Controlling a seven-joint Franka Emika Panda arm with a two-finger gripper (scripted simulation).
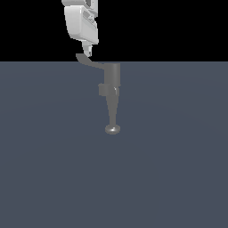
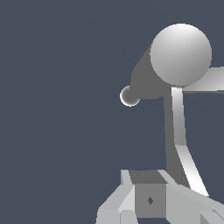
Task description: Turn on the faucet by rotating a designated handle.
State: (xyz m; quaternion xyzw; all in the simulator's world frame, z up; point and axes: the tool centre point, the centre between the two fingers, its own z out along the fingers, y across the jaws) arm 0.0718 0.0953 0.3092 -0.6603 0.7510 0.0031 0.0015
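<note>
Ample bare floor (image 1: 178, 178) surrounds the dull-grey faucet (image 1: 114, 80); gripper (image 1: 87, 52) (jaw gap unclear) sits at the handle (image 1: 91, 63) upturned tip

in the exterior view the arm (image 1: 80, 22) is cut by the top edge, and the claw (image 1: 87, 53) tips are too small to tell open or closed. in the wrist view the claw (image 2: 148, 199) (only its base) is cut by the bottom edge, and the handle (image 2: 181, 131) end is hidden behind it.
</note>
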